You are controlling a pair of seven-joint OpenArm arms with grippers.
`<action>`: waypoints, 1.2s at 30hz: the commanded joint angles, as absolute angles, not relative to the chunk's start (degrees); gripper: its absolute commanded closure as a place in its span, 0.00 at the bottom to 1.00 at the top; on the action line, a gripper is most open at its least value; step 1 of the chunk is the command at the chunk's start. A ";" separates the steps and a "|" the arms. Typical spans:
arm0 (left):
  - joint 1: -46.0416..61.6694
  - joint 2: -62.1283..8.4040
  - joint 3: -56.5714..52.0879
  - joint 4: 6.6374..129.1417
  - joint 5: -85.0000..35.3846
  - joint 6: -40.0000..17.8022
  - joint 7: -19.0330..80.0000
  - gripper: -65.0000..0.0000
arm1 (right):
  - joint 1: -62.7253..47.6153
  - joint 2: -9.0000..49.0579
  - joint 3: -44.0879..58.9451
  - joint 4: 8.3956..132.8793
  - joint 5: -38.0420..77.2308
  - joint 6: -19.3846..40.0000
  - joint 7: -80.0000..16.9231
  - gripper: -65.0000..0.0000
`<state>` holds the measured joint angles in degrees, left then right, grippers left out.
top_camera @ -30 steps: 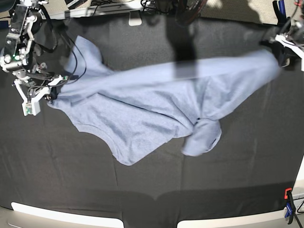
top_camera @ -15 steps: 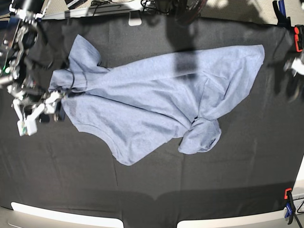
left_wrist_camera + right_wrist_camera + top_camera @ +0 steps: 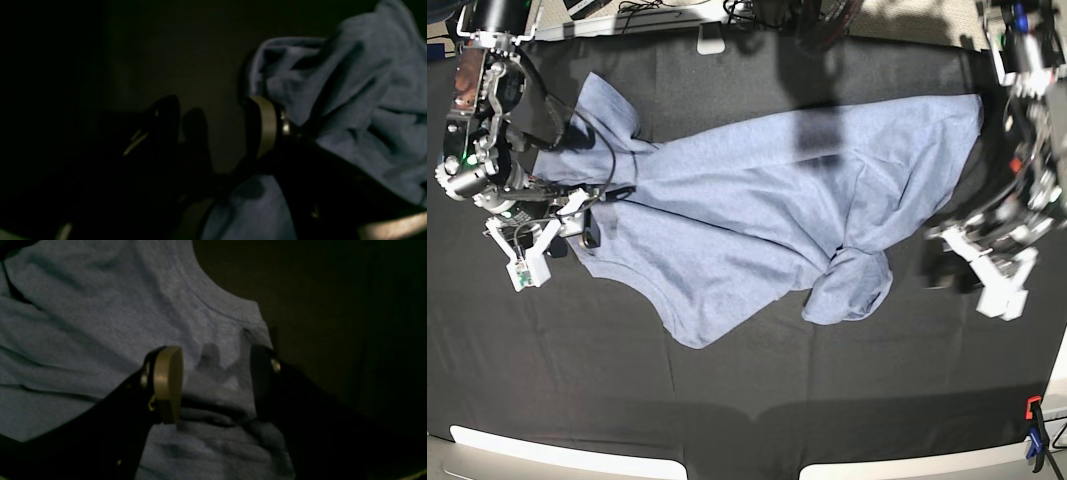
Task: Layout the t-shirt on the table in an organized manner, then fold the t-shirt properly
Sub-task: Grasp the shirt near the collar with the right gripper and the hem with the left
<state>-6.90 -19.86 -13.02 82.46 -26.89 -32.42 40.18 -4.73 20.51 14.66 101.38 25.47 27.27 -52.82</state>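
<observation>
t-shirt (image 3: 757, 210) crumpled on desk (image 3: 747, 400) | right fingers (image 3: 166, 383) wide over collar | left fingers (image 3: 263, 130) wide beside sleeve | no writing legible

Black claw (image 3: 217, 380), tan pads (image 3: 168, 383), silver screws

— What colours here?
— A plain heathered blue-grey t-shirt (image 3: 757, 210), no print, on a matte black desk (image 3: 757, 400).
— And the clamp?
— Orange and black clamp (image 3: 1035, 432) at the corner.
</observation>
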 commanded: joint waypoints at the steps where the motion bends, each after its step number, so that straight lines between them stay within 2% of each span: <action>1: -8.95 -20.49 -11.84 81.89 -29.08 -34.65 38.61 0.55 | -3.86 20.91 14.94 102.52 25.71 27.66 -51.16 0.52; 3: -10.61 -20.47 -8.62 79.66 -28.99 -36.56 39.00 0.55 | -3.86 20.27 14.94 102.52 25.71 27.66 -50.92 0.52; 7: -12.47 -20.49 -3.20 79.05 -28.80 -36.71 38.96 0.55 | -3.84 18.85 14.94 102.52 25.69 27.68 -50.78 0.52; 11: -13.96 -19.97 -0.25 79.02 -20.14 -35.99 37.32 0.56 | -3.86 17.89 14.94 102.52 25.69 27.68 -50.87 0.52; 13: -14.00 -19.70 -0.16 79.02 -17.54 -34.28 35.22 0.59 | -3.92 17.45 14.94 102.52 25.71 27.68 -50.89 0.52; 16: -13.96 -19.70 -0.14 79.02 -17.74 -34.83 34.81 0.70 | -3.99 16.95 14.92 102.52 25.71 27.66 -50.89 0.52; 19: -13.96 -19.70 -0.03 79.02 -21.10 -38.89 38.50 0.83 | -3.99 16.82 14.92 102.52 25.71 27.68 -50.87 0.52; 25: -13.65 -19.70 1.61 79.02 -22.55 -40.00 38.96 0.87 | -3.99 16.82 14.92 102.52 25.71 27.68 -50.89 0.52; 27: -13.65 -19.73 1.61 79.02 -22.55 -40.00 39.00 1.00 | -3.99 16.82 14.92 102.52 25.71 27.68 -50.89 0.52; 35: -14.39 -20.86 1.56 79.09 -22.59 -40.00 38.98 1.00 | -3.97 16.82 14.92 102.52 25.71 27.68 -50.85 0.52; 36: -14.68 -21.12 1.56 79.09 -22.59 -40.00 38.96 0.93 | -3.97 16.82 14.92 102.52 25.71 27.68 -50.85 0.52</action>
